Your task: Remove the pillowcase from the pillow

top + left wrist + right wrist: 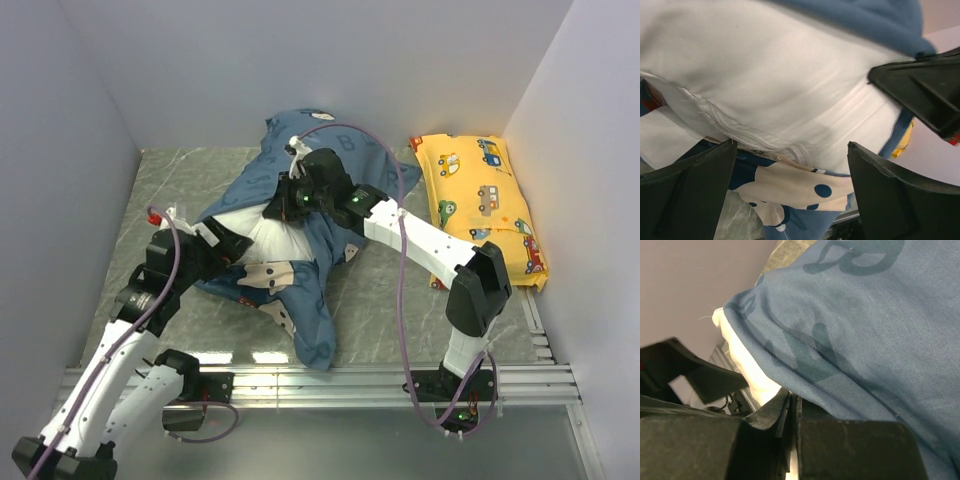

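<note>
Jaws spread wide, the left gripper (790, 145) reaches in low at the white pillow's (770, 75) bared end, while the right gripper (792, 402), arched over that pillow, pinches the blue pillowcase (865, 330) half covering it.

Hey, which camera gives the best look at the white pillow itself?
The left wrist view: the bare pillow fills most of the frame. The top external view shows only a small white patch emerging from the pillowcase; the right wrist view just a thin sliver under blue fabric.
</note>
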`<state>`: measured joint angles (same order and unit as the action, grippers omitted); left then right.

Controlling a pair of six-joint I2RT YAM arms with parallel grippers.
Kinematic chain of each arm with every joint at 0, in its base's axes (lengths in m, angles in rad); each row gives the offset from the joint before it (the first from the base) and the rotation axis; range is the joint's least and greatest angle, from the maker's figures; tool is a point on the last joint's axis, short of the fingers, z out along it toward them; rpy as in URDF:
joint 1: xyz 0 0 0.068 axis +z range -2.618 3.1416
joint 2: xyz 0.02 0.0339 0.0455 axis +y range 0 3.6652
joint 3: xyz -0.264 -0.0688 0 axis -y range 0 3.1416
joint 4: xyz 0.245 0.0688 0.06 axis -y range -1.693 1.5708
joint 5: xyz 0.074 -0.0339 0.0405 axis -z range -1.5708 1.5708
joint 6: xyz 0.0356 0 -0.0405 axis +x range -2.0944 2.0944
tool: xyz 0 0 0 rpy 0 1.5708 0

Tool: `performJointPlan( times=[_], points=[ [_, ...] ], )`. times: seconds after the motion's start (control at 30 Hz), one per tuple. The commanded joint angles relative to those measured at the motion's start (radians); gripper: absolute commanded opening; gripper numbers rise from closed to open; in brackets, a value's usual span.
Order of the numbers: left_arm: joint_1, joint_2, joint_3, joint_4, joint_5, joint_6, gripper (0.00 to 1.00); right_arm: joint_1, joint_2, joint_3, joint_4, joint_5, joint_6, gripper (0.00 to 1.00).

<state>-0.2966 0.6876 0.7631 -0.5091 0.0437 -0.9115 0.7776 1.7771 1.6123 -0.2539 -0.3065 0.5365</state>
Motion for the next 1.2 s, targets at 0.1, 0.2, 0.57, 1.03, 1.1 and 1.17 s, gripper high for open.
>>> performJointPlan(
  times=[0.1, 0.2, 0.57, 1.03, 1.1, 1.17],
  points=[
    [-0.117, 0.101, -0.007, 0.052, -0.126, -0.101, 0.99, 0.020, -0.007, 0.124, 0.119, 0.046, 0.006, 0.00],
    [-0.131, 0.150, -0.027, 0.099, -0.192, -0.150, 0.99, 0.023, -0.016, 0.115, 0.137, 0.029, 0.020, 0.00],
    [-0.156, 0.266, 0.030, 0.231, -0.286, -0.236, 0.00, 0.061, -0.093, 0.005, 0.148, -0.011, 0.007, 0.00],
    [-0.185, 0.234, 0.102, 0.169, -0.396, -0.257, 0.00, 0.216, -0.478, -0.376, -0.047, 0.420, -0.073, 0.74],
    [-0.188, 0.230, 0.120, 0.164, -0.396, -0.250, 0.00, 0.277, -0.539, -0.471, -0.022, 0.495, -0.049, 0.74],
    [-0.193, 0.227, 0.142, 0.155, -0.397, -0.245, 0.00, 0.324, -0.562, -0.595, -0.004, 0.535, -0.012, 0.75]
  ],
)
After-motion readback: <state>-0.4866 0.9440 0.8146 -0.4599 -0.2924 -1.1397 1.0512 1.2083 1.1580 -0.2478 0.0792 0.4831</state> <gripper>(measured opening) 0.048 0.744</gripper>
